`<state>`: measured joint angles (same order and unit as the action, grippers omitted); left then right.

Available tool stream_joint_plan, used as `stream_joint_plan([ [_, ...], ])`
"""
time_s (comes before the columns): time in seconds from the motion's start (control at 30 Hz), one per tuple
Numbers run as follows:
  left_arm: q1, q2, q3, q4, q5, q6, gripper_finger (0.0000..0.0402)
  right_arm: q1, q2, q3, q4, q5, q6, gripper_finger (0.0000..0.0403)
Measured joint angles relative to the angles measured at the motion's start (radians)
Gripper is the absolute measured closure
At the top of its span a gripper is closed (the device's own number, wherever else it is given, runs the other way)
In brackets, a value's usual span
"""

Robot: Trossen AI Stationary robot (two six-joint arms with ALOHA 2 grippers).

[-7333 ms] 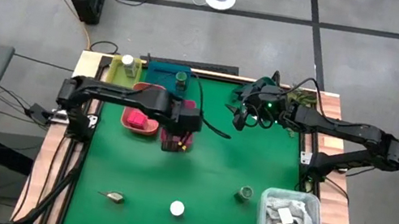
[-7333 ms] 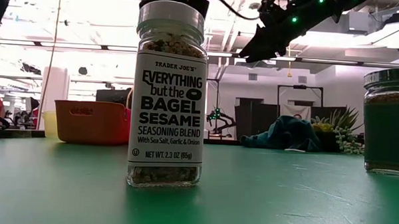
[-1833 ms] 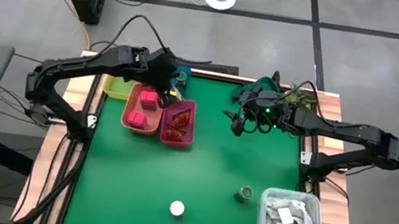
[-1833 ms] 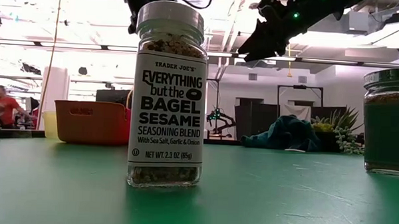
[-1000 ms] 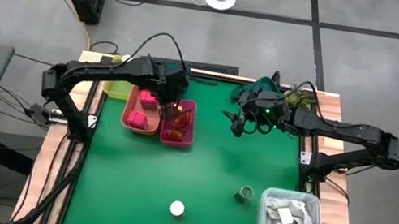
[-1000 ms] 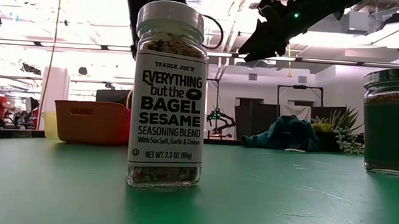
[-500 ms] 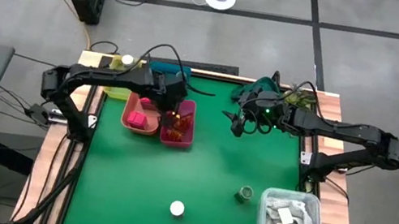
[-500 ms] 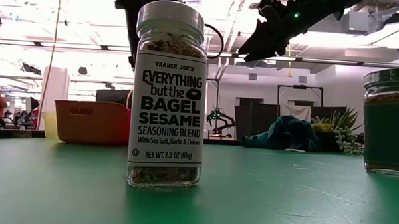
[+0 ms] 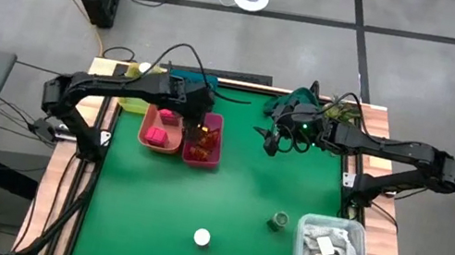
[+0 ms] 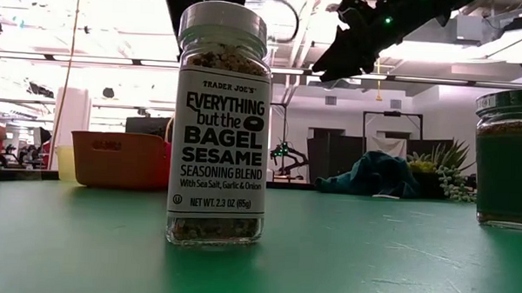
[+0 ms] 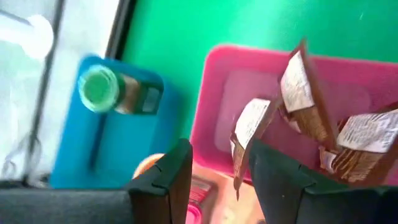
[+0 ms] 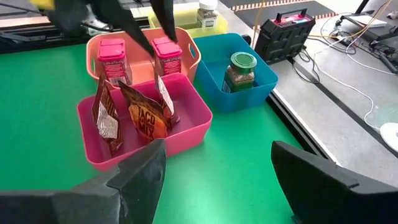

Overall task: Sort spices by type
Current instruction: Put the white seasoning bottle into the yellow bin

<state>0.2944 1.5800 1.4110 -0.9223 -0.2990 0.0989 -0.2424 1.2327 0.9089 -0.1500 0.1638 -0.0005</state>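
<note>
One white-topped jar [image 10: 219,123]: "TRADER JOE'S EVERYTHING but the BAGEL SESAME".

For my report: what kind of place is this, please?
Probably a robotics lab or workshop: two robot arms at a green table, bare concrete floor with loose cables, and a large open hall with ceiling lights behind.

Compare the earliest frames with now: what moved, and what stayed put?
The sachet that lay on the mat's near-left is now in the pink bin, between the left gripper fingers. The left arm swung back to the bins. The right gripper, white-topped jar and green-topped jar stayed.
</note>
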Motion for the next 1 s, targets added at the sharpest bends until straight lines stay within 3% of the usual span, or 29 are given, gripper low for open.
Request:
stream_joint_plan([
  [0.13, -0.043, -0.029, 0.037, -0.005, -0.006, 0.029, 0.0253, 0.000, 0.000, 0.000, -0.001, 0.000, 0.000, 0.0086],
  [0.37, -0.266, -0.068, 0.049, -0.001, 0.192, 0.021, 0.0253, 0.000, 0.000, 0.000, -0.019, 0.000, -0.004, 0.0086],
  [0.63, -0.556, 0.005, 0.009, 0.085, 0.129, -0.163, 0.0252, 0.000, 0.000, 0.000, -0.038, 0.000, -0.002, 0.0086],
  [0.83, -0.656, 0.059, 0.009, 0.190, 0.126, -0.278, 0.0243, 0.000, 0.000, 0.000, -0.037, 0.000, 0.008, 0.0086],
  [1.0, -0.689, 0.085, 0.009, 0.305, 0.163, -0.327, 0.0201, -0.002, 0.000, 0.000, -0.037, 0.000, 0.004, 0.0086],
])
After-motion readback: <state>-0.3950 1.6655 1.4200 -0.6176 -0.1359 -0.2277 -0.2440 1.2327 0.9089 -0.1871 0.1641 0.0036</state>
